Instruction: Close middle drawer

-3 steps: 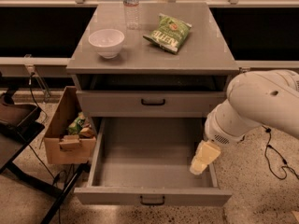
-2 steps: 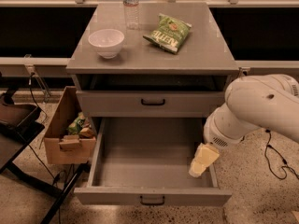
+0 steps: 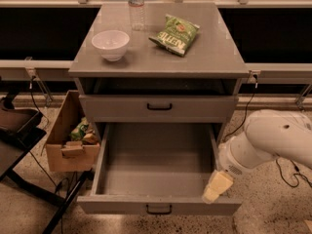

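Grey middle drawer: pulled far out of the cabinet, bare inside, with its front and small black handle nearest the camera. It sits exactly where it sat a second ago.
Gripper: here's the change! It slides forward along the drawer's right wall and now sits low at the front right corner.
Grip opening: cannot tell from this angle.
Arm: the white arm drops lower with it, reaching in from the right.
Contact: the gripper is at or just over that corner, but I cannot tell whether it touches.
Drawer above: front nearly flush, not the one to shut.
Counter: white bowl, bottle and green chip bag are all undisturbed.
What it means: by my read, the gripper is working round to the front face to get a pushing position. No closing has started.
Next call: it needs to get in front of the panel, then push straight toward the cabinet. A shove on the corner alone could skew the drawer on its runners.
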### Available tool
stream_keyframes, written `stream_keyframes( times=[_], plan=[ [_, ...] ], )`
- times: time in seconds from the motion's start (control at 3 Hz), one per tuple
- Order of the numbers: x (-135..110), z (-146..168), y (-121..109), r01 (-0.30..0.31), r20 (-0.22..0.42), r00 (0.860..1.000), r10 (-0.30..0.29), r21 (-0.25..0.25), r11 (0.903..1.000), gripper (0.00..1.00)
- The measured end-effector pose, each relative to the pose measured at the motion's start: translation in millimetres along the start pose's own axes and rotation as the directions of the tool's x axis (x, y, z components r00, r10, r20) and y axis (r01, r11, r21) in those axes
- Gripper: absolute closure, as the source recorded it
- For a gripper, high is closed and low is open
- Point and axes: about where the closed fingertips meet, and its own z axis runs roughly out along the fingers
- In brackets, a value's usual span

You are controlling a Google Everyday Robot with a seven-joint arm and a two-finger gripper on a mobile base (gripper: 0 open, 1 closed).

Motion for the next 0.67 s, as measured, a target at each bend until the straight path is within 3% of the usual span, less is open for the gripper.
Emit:
stream_keyframes(
  times=[0.33,0.67],
  plan=[
    [25,44,2,0.002,0.02,1.0,-0.002,-0.037,0.9993,0.0],
    [56,97,13,0.003,0.018,1.0,-0.001,-0.085,0.9964,0.26]
  ],
)
